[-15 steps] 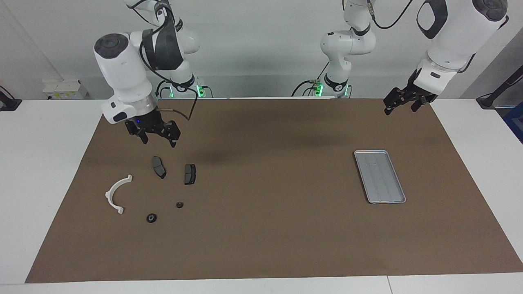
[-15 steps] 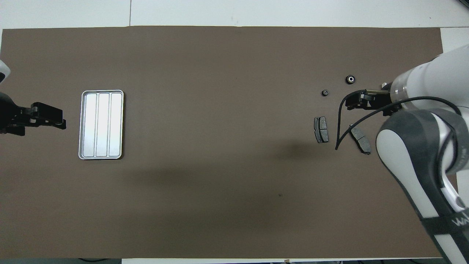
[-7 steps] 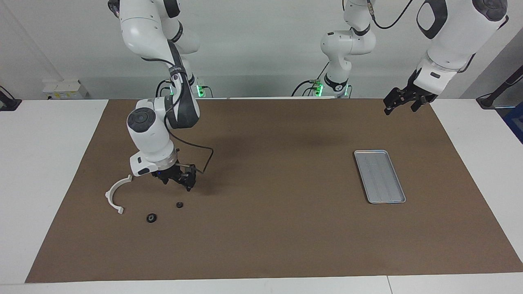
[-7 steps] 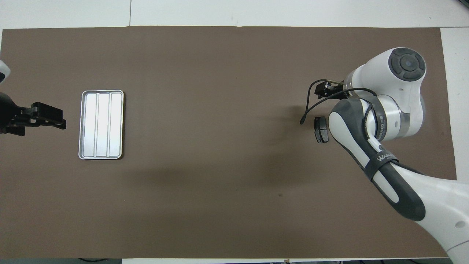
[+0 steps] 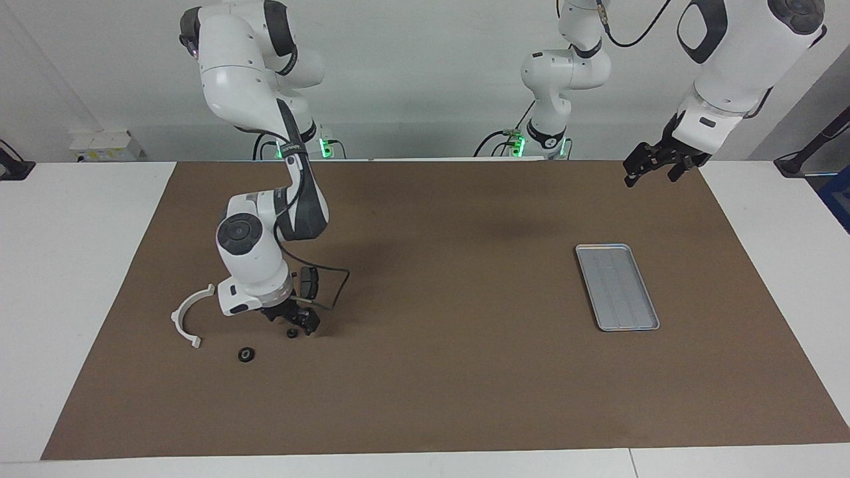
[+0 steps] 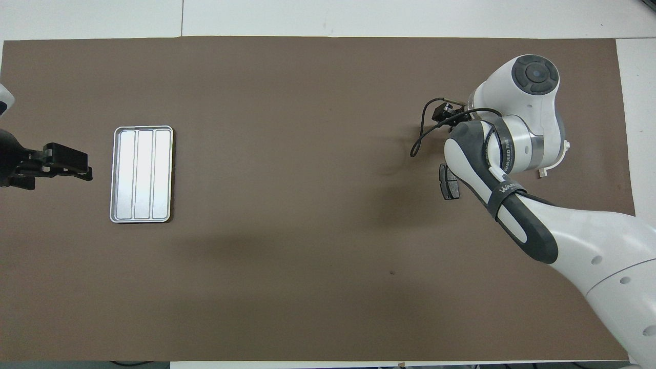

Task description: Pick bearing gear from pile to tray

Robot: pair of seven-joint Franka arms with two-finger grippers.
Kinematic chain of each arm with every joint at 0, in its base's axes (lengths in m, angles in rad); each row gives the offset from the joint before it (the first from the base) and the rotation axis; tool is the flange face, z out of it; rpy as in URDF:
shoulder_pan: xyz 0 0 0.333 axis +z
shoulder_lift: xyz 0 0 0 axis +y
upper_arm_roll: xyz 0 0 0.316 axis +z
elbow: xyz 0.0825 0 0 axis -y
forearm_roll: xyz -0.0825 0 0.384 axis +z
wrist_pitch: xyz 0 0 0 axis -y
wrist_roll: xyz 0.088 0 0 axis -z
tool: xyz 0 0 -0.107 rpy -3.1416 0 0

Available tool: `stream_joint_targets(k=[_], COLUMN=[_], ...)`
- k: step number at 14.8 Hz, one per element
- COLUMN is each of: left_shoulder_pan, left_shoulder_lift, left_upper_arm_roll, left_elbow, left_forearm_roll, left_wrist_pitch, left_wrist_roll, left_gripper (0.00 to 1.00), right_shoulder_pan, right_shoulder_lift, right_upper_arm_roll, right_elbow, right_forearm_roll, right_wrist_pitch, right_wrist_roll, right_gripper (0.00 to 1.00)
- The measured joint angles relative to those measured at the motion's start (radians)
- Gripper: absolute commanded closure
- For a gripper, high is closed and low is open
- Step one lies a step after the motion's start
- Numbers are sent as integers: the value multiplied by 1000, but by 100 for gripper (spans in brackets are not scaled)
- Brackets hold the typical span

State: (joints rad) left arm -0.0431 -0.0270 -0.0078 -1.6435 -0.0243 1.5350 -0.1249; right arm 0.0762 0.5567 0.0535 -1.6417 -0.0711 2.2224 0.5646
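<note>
The pile lies at the right arm's end of the brown mat: a white curved bracket (image 5: pixel 188 316), a larger black ring (image 5: pixel 246 354), a small black ring (image 5: pixel 291 333) and a dark brake-pad plate (image 5: pixel 308 283). The second plate is hidden by the arm. My right gripper (image 5: pixel 292 325) is low at the mat, open, with its fingers either side of the small ring. In the overhead view the right gripper (image 6: pixel 443 110) and arm cover both rings; one plate (image 6: pixel 449 182) shows. The silver tray (image 5: pixel 617 287) lies empty at the left arm's end. My left gripper (image 5: pixel 651 176) waits open, raised.
The tray also shows in the overhead view (image 6: pixel 142 174), with the left gripper (image 6: pixel 87 171) beside it toward the mat's end. A black cable (image 5: pixel 332 285) loops from the right wrist over the mat. White table borders the mat.
My right arm swung out over the pile and came down, from above the two plates to the small black ring. The left arm has not moved.
</note>
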Motion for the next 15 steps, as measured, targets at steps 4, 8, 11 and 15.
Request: stream_joint_targets(k=[4, 8, 11, 15], left_shoulder_pan=[0, 0, 1, 1], left_shoulder_lift=[0, -1, -6, -12], left_upper_arm_roll=[0, 1, 3, 4], left_elbow=[0, 0, 0, 0], left_forearm_roll=[0, 0, 0, 0], left_wrist_pitch=[0, -2, -2, -2], left_wrist_roll=[0, 0, 0, 49], left_gripper=[0, 0, 0, 0], right_shoulder_pan=[5, 8, 8, 8], right_shoulder_lift=[30, 30, 30, 30], right_upper_arm_roll=[0, 0, 0, 0], right_elbow=[19, 21, 22, 29], right_forearm_roll=[-6, -10, -10, -11], right_wrist_pitch=[0, 0, 0, 0], right_wrist_roll=[24, 41, 41, 41], right_gripper=[18, 34, 46, 83])
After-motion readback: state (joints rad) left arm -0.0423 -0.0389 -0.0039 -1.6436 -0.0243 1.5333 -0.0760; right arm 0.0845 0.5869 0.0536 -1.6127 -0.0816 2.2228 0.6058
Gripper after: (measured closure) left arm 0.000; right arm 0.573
